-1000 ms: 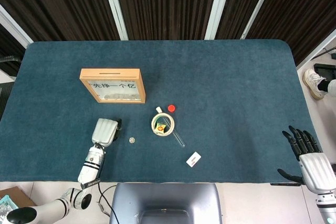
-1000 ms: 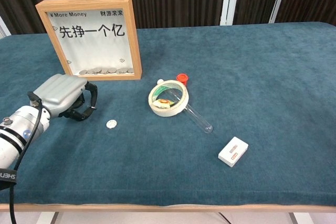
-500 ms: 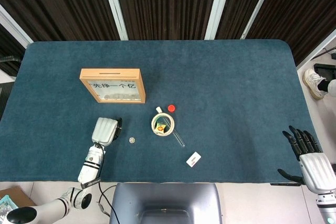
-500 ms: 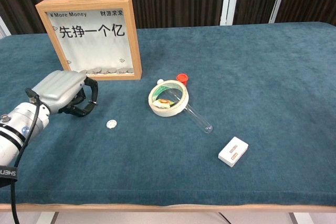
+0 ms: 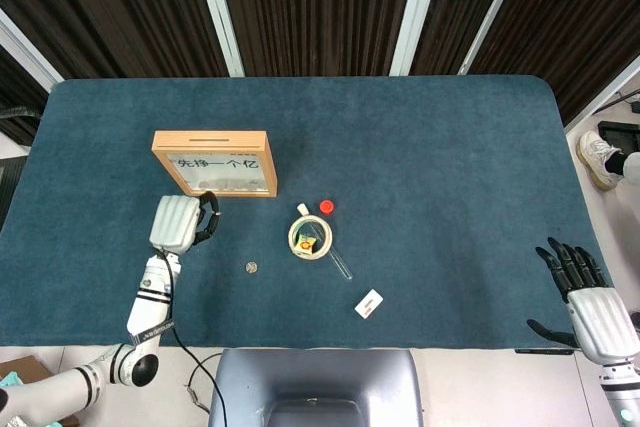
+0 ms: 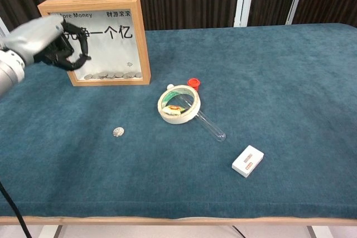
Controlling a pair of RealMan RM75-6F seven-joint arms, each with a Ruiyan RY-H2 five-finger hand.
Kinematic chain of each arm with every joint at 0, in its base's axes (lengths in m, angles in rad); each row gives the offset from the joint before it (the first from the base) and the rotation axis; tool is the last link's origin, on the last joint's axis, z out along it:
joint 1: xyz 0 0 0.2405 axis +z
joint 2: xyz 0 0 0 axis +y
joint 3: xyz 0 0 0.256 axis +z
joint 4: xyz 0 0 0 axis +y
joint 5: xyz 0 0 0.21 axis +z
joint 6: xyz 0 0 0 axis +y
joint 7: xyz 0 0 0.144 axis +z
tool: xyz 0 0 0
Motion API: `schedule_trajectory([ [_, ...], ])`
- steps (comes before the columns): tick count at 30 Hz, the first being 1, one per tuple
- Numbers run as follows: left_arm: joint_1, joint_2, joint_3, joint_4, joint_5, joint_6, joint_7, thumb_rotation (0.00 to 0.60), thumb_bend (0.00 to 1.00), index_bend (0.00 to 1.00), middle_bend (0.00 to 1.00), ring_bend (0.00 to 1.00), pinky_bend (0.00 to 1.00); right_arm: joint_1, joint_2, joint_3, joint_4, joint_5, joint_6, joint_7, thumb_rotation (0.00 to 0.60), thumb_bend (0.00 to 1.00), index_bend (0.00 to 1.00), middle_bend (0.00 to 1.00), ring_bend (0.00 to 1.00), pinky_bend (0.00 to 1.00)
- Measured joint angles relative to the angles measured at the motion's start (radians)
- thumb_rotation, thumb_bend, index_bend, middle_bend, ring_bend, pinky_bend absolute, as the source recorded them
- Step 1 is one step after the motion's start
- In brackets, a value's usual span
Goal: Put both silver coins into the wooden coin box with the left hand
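Left hand, grey-backed with black fingers: raised above the blue cloth-covered table, in front of the left part of the wooden coin box; fingers curled inward toward the thumb; whether a coin sits between them cannot be told from either view

Right hand, grey with black fingers: off the near right corner of the table, fingers spread apart, holding nothing

Small round silver coin: flat on the cloth, alone, well apart from the left hand, between the box and the near table edge, left of the tape roll; second coin not identifiable outside the box

Light wooden frame-shaped coin box with clear front pane: upright on the left half of the table, slot along its top edge, black characters printed on the white backing, row of coins lying along the bottom inside

Cream-coloured roll of tape: flat near the table centre, small yellow and green item inside its ring

Small red cap: just beside the tape roll on its far side

Clear glass tube: lying on the cloth, running from the tape roll toward the near right

Small white rectangular block with orange mark: flat on the cloth, nearer the front edge, right of the tube
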State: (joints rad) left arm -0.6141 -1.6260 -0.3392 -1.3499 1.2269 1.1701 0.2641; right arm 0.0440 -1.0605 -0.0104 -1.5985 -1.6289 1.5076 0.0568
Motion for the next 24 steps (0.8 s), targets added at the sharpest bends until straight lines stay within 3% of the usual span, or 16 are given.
schedule_trajectory([
  [6,-0.025,0.263,-0.136,-0.358,-0.223,-0.025,0.165,0.600,0.48,0.67,1.00,1.00,1.00,0.021,-0.004,0.011,-0.006,0.023,-0.038,0.001,0.600,0.10,0.00,0.00,0.00,0.02],
  [9,-0.056,0.346,-0.197,-0.427,-0.330,-0.032,0.243,0.600,0.48,0.68,1.00,1.00,1.00,0.032,-0.006,0.015,-0.010,0.034,-0.058,-0.002,0.600,0.10,0.00,0.00,0.00,0.02],
  [15,-0.135,0.396,-0.240,-0.421,-0.494,-0.098,0.269,0.600,0.48,0.67,1.00,1.00,1.00,0.042,-0.006,0.026,-0.015,0.065,-0.077,0.000,0.600,0.10,0.00,0.00,0.00,0.02],
  [21,-0.233,0.420,-0.241,-0.344,-0.641,-0.199,0.272,0.600,0.48,0.67,1.00,1.00,1.00,0.045,-0.002,0.036,-0.013,0.086,-0.082,0.015,0.600,0.10,0.00,0.00,0.00,0.02],
  [24,-0.275,0.417,-0.235,-0.284,-0.665,-0.227,0.263,0.600,0.48,0.67,1.00,1.00,1.00,0.047,0.000,0.037,-0.012,0.090,-0.086,0.016,0.600,0.10,0.00,0.00,0.00,0.02],
])
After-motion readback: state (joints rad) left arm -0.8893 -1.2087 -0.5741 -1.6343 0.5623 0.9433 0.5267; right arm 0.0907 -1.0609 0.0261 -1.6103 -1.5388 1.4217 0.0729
